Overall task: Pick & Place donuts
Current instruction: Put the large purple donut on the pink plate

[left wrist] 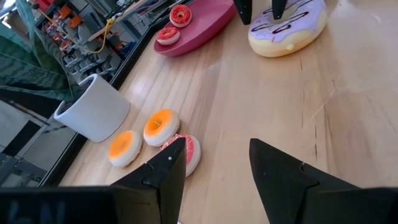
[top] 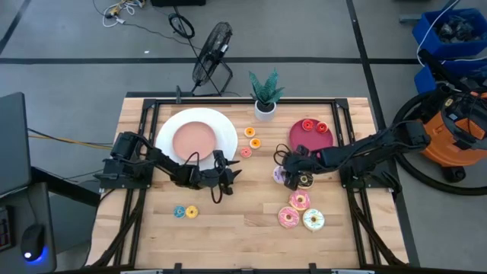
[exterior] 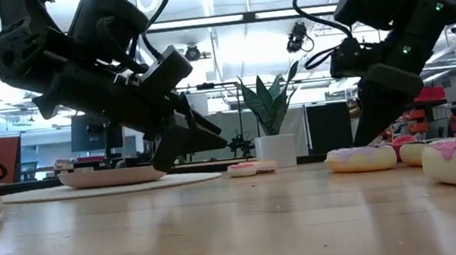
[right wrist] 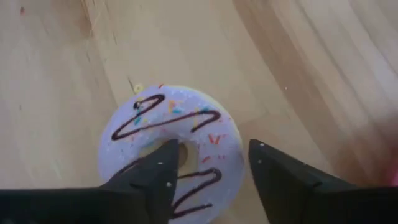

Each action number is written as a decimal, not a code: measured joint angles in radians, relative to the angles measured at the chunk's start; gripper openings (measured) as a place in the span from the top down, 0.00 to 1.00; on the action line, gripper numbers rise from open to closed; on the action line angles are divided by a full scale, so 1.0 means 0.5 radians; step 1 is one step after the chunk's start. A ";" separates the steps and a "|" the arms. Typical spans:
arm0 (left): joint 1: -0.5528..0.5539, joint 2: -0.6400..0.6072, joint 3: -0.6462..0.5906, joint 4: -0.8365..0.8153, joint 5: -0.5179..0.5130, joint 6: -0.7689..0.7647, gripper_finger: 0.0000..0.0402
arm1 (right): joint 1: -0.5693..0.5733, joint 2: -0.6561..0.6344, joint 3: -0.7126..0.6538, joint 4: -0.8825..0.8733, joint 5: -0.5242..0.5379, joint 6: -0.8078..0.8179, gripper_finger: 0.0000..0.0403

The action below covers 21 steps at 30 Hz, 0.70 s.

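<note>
Donuts lie scattered on the wooden bench (top: 251, 221), the right pincer (right wrist: 208, 163) down over the purple one.

Nearest the front edge sit a blue mini donut (top: 179, 211) and a yellow mini donut (top: 192, 211) on the left, with a pink donut (top: 288, 218), a white donut (top: 313, 220) and a second pink donut (top: 299, 200) on the right; farther in, the right pincer straddles the purple donut (right wrist: 171, 149), jaws parted, one finger in its hole and the other outside its rim, not visibly clamped; a chocolate donut (top: 306, 180) lies just beside it; the left pincer (left wrist: 214, 163) hangs open and empty near mid-bench beside the white plate (top: 221, 122); beyond lie three small orange and pink donuts (left wrist: 160, 126), then the magenta dish (top: 312, 138) with two red donuts (top: 307, 124), and the potted plant (top: 265, 93) at the far edge.
</note>
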 joint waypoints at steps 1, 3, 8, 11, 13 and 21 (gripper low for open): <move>0.000 0.000 0.000 0.002 0.004 0.000 0.55 | 0.001 0.000 0.000 -0.004 0.000 0.000 0.56; 0.000 0.000 0.000 0.004 0.030 -0.001 0.55 | 0.001 0.004 0.000 -0.024 0.000 0.000 0.62; 0.006 0.000 0.000 0.005 0.130 -0.054 0.55 | 0.001 0.046 0.002 -0.027 -0.018 0.006 0.71; 0.011 0.000 0.000 0.006 0.138 -0.054 0.55 | -0.001 0.063 0.003 -0.016 -0.055 0.018 0.68; 0.011 0.000 0.000 0.007 0.138 -0.054 0.55 | -0.001 0.063 0.003 -0.009 -0.076 0.045 0.63; 0.011 0.000 0.000 0.008 0.145 -0.054 0.55 | 0.001 0.066 0.060 -0.056 -0.104 0.062 0.32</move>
